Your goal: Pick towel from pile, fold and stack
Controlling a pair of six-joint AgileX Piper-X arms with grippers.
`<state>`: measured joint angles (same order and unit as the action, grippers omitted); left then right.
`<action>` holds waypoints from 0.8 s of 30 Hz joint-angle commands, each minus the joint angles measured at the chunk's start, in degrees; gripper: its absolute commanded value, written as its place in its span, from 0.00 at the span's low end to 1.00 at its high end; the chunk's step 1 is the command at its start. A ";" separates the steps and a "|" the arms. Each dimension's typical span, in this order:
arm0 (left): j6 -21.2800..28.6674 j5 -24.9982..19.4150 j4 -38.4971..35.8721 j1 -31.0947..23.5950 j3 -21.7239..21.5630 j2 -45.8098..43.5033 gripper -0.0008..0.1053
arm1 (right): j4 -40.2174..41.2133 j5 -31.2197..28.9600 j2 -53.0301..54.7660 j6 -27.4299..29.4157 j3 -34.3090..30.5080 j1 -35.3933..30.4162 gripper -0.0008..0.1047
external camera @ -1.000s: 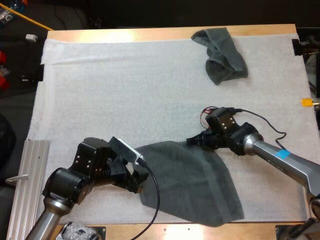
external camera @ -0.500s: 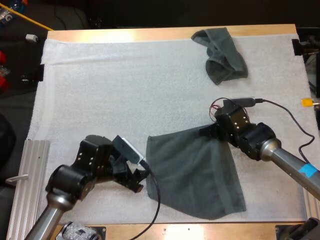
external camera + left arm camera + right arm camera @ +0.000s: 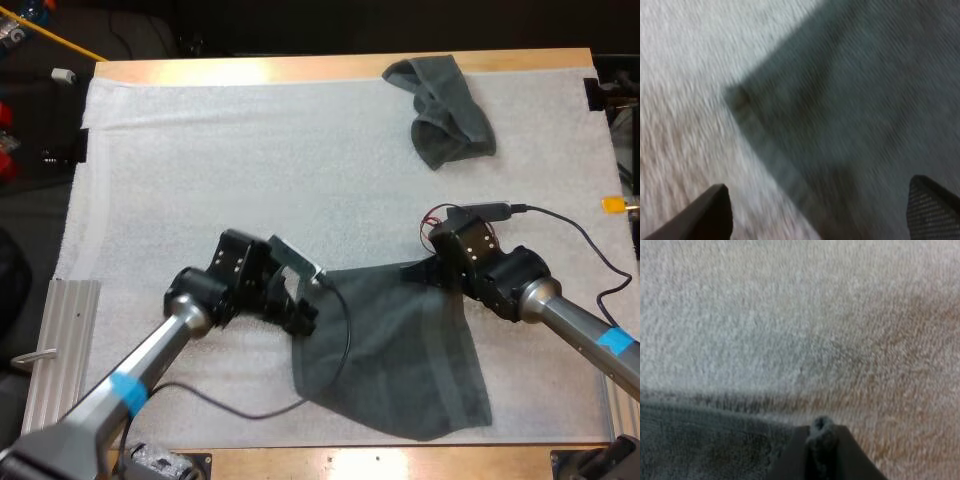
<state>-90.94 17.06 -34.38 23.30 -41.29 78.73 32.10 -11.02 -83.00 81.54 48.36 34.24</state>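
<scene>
Stage: towel spreading, prior to fold. Spread towel (image 3: 400, 350) lies flat on mat (image 3: 200, 180) at near-right of tabletop (image 3: 300, 68). Crumpled towel (image 3: 445, 110) lies well apart at far right, untouched.

Right gripper (image 3: 422, 270) is clamped on far-right corner of spread towel. In right wrist view a nub of cloth is seen pinched between the closed fingers (image 3: 790, 455), low over the mat.

Left gripper (image 3: 308, 318) is wide open and nothing is held. In left wrist view one finger (image 3: 715, 215) is seen over bare mat and the other over cloth, so the left hem is straddled, w/ the far-left corner just ahead.

Changes:
- Vs. 1 s ago, right gripper has been drawn rightward and the cloth dragged w/ it, so the far edge is now pulled out straighter.
- Vs. 0.5 s ago, right gripper has barely been moved.
- Left arm has been extended forward from the mat's near-left area to the towel's left edge, close to the far-left corner.

Meaning for task: spreading is judged approx. done. Left gripper appears lined up for a pinch on the second far corner. Once both far corners are held, the first fold could be made, prob. toward the near edge.

Caution: hem lies flat on mat, so a low descent is likely needed before closing, else only mat is caught. Stacking is not yet begun.
</scene>
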 commanded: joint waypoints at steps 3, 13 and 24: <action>-0.52 -0.61 1.72 0.32 -3.88 5.30 0.65 | 0.38 -0.49 0.20 0.62 0.13 -0.04 0.01; -0.52 -0.61 1.87 0.32 -9.94 17.98 0.62 | 0.38 -0.39 0.20 0.62 0.13 -0.04 0.01; -0.52 -0.07 0.28 0.32 -10.77 19.51 0.18 | 0.38 -0.39 0.20 0.62 0.13 -0.04 0.01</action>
<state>-90.94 16.19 -32.70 23.30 -52.31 97.53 32.29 -11.02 -83.00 81.54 48.36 34.24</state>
